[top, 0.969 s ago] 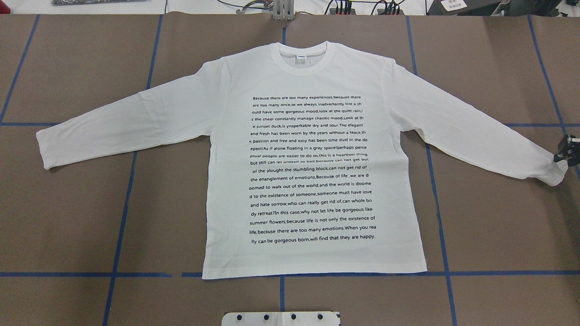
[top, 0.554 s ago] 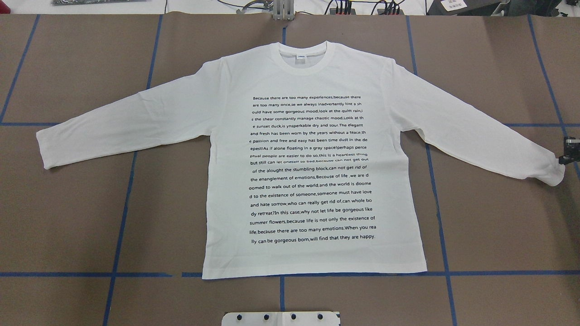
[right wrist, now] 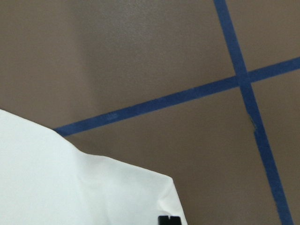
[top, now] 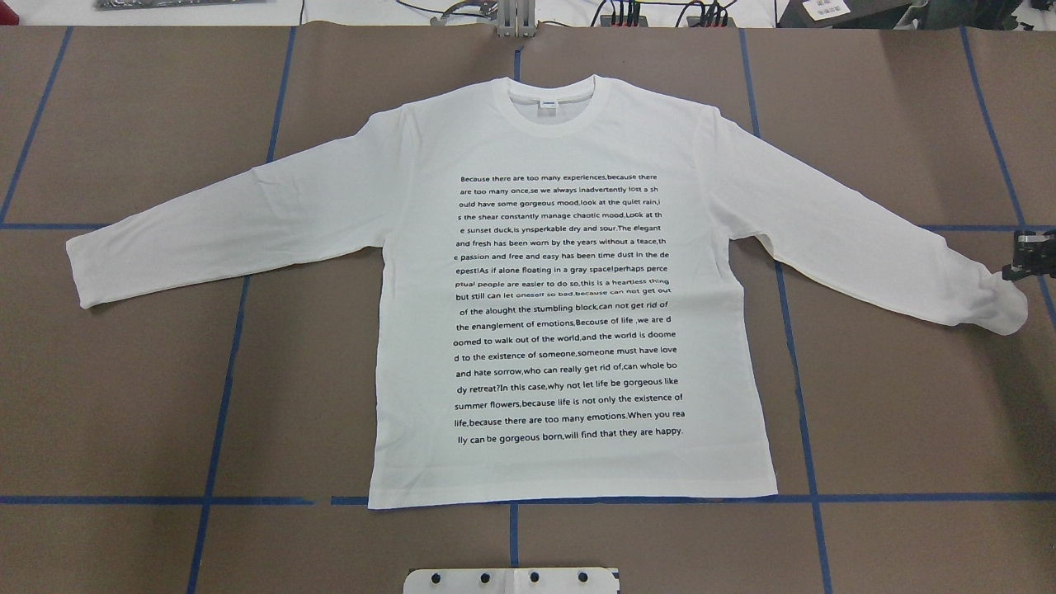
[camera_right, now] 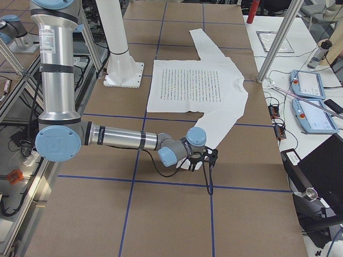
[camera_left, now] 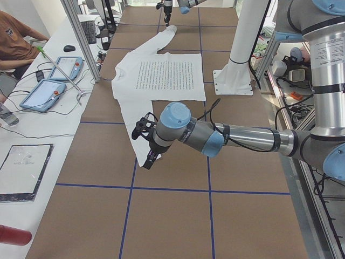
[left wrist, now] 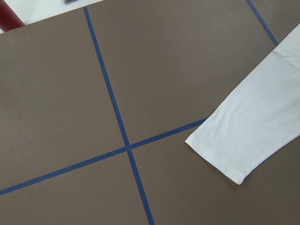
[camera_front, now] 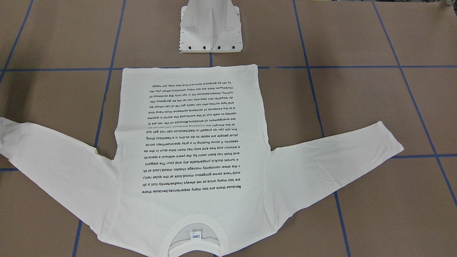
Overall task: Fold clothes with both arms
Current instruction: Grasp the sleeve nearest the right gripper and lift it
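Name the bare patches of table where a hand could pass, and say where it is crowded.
Bare brown table lies on the robot's side of each sleeve, bordered by the T-shirt's side and the blue tape line at its hem; also beyond both sleeves, toward the far edge. Crowded: the right cuff, where the right gripper sits.

Your overhead camera looks forward and down from behind the robot; the front one faces back toward its pedestal (camera_front: pixel 210 32). Both share the T-shirt (top: pixel 569 148) and its printed front. The side cameras look along the surface (camera_left: pixel 178 216) from either end. Each wrist camera looks down on one sleeve cuff (left wrist: pixel 234 150).
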Robot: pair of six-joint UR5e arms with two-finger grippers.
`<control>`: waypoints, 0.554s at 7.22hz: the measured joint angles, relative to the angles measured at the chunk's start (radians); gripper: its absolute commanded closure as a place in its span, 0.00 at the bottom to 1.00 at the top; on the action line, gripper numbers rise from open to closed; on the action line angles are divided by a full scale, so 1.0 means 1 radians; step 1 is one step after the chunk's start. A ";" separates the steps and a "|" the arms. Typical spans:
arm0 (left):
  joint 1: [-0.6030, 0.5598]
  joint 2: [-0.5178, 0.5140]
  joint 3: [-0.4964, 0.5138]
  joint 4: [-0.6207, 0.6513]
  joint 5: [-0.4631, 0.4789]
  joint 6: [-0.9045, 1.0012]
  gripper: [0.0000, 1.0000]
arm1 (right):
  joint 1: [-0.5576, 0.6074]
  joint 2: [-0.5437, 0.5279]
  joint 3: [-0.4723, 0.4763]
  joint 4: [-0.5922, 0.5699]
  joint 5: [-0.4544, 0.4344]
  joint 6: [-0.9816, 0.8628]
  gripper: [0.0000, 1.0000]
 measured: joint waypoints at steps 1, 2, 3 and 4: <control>0.000 0.000 0.000 0.001 0.000 0.000 0.01 | -0.004 0.009 0.044 -0.015 0.003 0.045 1.00; 0.000 0.000 0.001 0.002 -0.001 0.000 0.01 | -0.016 0.038 0.097 -0.063 0.004 0.101 1.00; 0.000 0.000 0.001 0.000 -0.001 0.000 0.01 | -0.032 0.094 0.143 -0.142 0.004 0.153 1.00; 0.000 0.000 0.003 -0.003 -0.001 0.001 0.01 | -0.050 0.176 0.169 -0.232 0.003 0.196 1.00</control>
